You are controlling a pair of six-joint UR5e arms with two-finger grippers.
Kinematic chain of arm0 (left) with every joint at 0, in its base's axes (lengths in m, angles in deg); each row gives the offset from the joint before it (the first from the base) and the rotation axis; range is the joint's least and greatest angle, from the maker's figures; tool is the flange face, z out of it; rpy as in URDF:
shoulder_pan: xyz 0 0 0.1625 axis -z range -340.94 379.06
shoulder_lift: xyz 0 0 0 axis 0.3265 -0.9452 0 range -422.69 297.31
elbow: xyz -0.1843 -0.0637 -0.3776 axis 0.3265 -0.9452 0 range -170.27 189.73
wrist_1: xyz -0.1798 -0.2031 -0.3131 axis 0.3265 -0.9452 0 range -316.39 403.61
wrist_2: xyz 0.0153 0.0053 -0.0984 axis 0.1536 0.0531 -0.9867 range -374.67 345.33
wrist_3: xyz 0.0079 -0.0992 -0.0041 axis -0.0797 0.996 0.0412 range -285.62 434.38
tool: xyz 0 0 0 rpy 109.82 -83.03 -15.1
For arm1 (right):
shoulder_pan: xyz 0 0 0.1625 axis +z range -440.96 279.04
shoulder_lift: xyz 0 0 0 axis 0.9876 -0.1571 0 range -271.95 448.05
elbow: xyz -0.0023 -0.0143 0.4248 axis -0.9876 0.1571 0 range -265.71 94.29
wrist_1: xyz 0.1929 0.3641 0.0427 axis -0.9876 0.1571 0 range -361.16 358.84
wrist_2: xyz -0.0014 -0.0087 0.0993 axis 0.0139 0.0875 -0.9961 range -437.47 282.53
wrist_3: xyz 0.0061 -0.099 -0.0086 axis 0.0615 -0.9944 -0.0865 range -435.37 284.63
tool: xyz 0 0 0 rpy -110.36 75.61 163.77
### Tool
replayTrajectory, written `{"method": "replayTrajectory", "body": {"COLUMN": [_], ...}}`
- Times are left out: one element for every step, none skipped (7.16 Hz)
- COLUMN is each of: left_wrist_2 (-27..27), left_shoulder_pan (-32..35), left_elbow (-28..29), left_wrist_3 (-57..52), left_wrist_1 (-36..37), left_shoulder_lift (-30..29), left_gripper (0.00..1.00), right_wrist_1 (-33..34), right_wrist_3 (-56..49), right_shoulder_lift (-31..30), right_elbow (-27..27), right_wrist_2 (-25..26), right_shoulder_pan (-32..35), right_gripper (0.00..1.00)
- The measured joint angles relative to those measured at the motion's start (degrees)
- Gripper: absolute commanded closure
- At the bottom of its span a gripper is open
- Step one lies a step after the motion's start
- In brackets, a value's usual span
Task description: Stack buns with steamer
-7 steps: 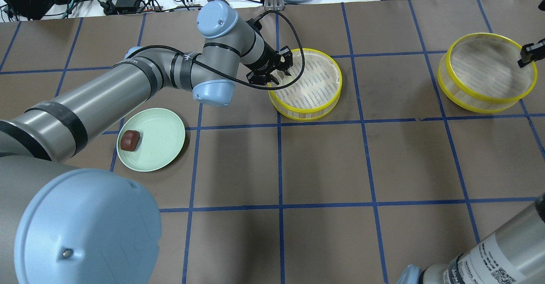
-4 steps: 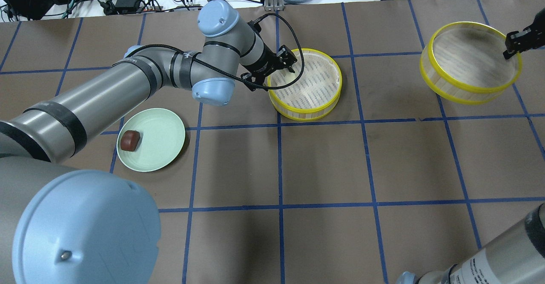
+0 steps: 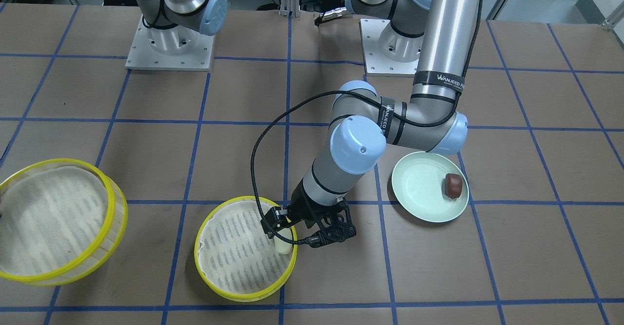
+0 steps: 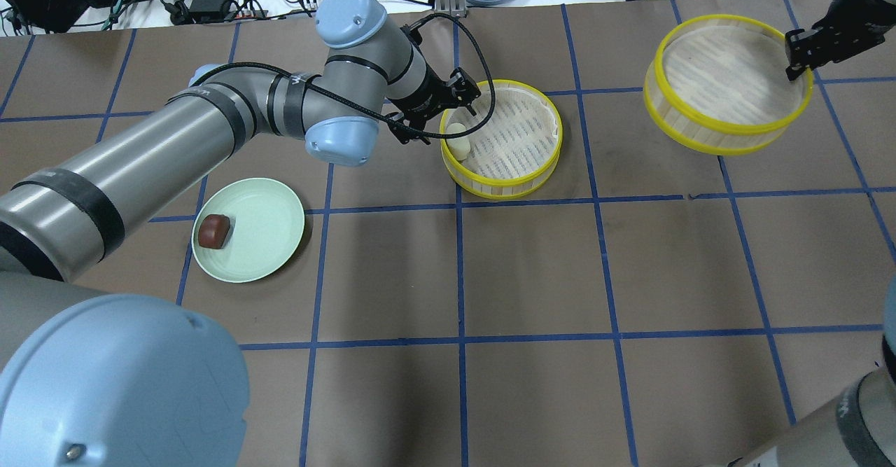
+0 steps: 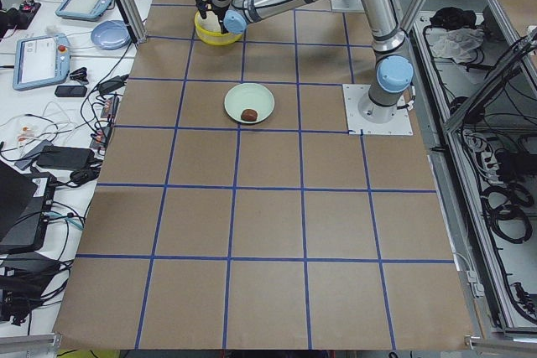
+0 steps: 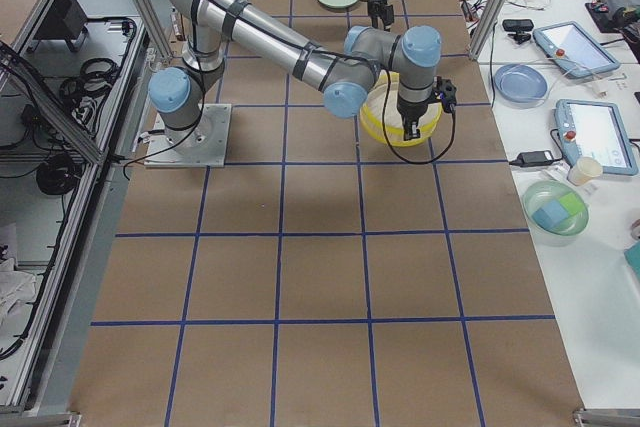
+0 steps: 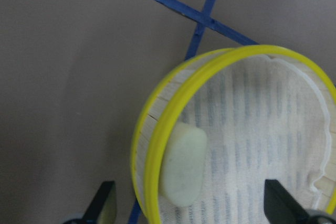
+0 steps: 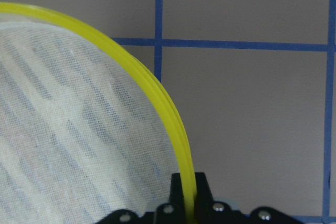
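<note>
Two buns are being tracked: the cream bun is being left loose inside the central steamer tray, against its wall, while the brown bun is being kept on the green plate, well apart. The left gripper is being held with jaws wide apart just above the cream bun. The second steamer tray is being held tilted, its rim pinched by the right gripper. Judged advisable: left arm cleared first, then the tray levelled and the rims aligned before lowering.
</note>
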State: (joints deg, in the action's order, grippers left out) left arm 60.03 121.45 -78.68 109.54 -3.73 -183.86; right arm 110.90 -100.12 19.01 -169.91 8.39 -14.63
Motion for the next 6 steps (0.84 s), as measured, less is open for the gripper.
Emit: {"method": "replayTrajectory", "body": {"left_wrist_2": [3.03,5.32,8.43,12.4,15.65,17.32], "left_shoulder_pan": [-1.89,-5.02,-8.58,-11.65,-14.89,-18.83], "left_elbow": [0.82,1.29,1.45,1.33,0.93,0.21], "left_wrist_3": [-4.36,-10.48,-18.38,-26.64,-34.36,-41.83], "left_wrist_1": [-3.92,-8.36,-12.63,-16.02,-18.67,-21.05], "left_shoulder_lift": [1.61,3.74,6.03,8.02,9.62,10.57], "left_gripper": [0.0,0.0,0.0,0.0,0.0,0.0], "right_wrist_1": [-0.03,0.22,1.4,2.92,4.37,6.46], "right_wrist_3": [5.61,11.31,17.59,23.43,28.4,31.1], "right_shoulder_lift": [-0.62,-0.93,-1.01,-0.91,-0.67,-0.2], "right_elbow": [-0.19,-0.58,-1.16,-1.68,-2.32,-3.32], "right_wrist_2": [0.54,1.2,1.72,2.27,2.93,3.22], "right_shoulder_pan": [3.77,7.71,12.56,17.16,21.36,24.72], "right_gripper": [1.0,1.0,1.0,1.0,1.0,1.0]}}
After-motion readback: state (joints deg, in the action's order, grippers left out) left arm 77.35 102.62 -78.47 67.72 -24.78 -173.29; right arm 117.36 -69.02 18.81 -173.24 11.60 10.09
